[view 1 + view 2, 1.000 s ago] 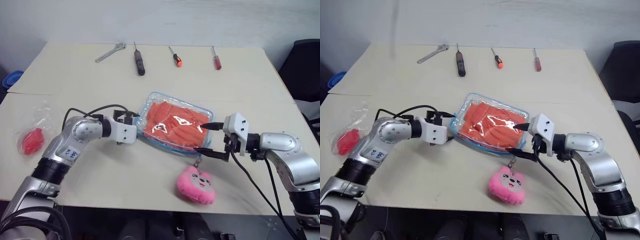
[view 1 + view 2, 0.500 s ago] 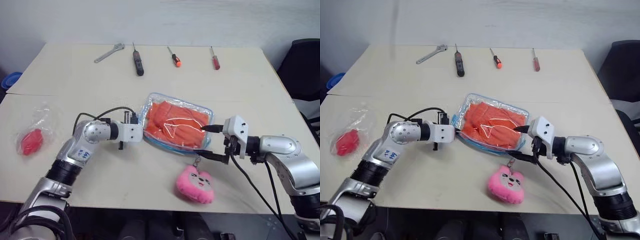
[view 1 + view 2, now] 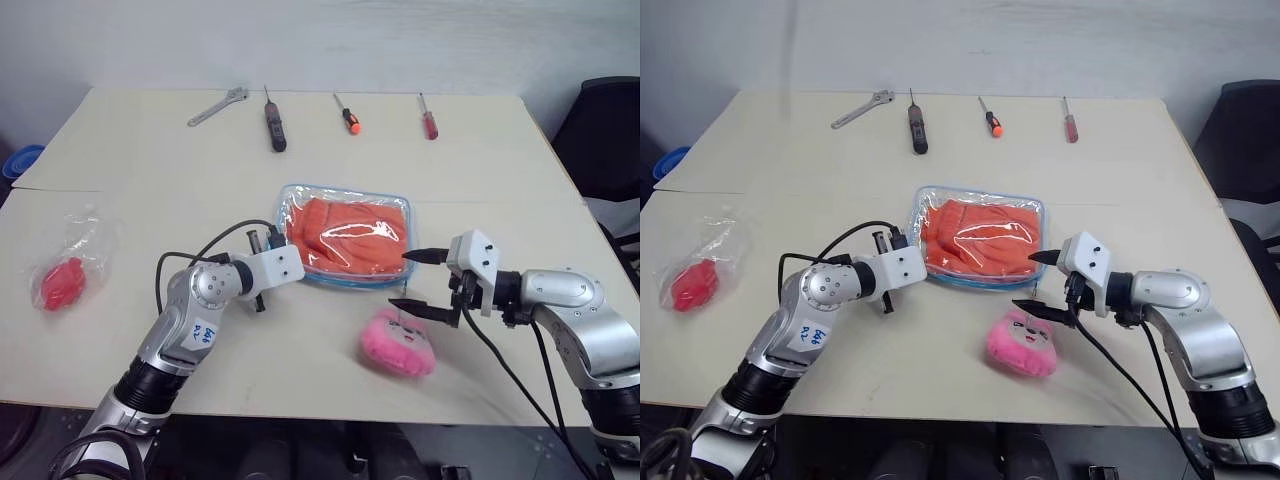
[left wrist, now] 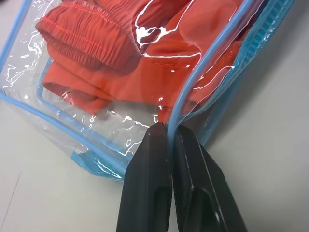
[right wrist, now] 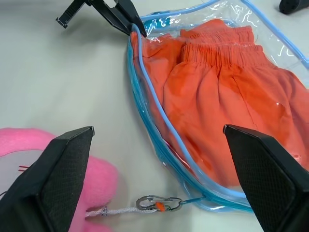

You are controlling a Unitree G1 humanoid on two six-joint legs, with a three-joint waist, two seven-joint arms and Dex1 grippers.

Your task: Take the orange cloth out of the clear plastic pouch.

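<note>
Orange cloth [image 3: 348,235] lies folded inside the clear pouch [image 3: 345,238] at the middle of the table [image 3: 480,150], so nothing has come out yet. Far to the left sits a small thin bag with a red item [image 3: 65,280], well apart and no part of this job. Next comes the left gripper [image 4: 170,140], clenched on the pouch's blue trimmed edge at its near left corner; that pinch looks meant to anchor the pouch or peel one lip away, so that the mouth can be parted. The cloth presses against the plastic just past those fingers. Right of the pouch, the right gripper [image 3: 412,279] hovers with its fingers spread wide, aimed at the pouch's near right side but touching nothing, probably waiting to take the other lip or reach for the cloth. Just below it lies the pink plush charm [image 3: 398,342], tied to the pouch by a short cord and clip [image 5: 157,202]. A wrench [image 3: 218,104] and three screwdrivers [image 3: 345,114] line the far edge, out of the way.
</note>
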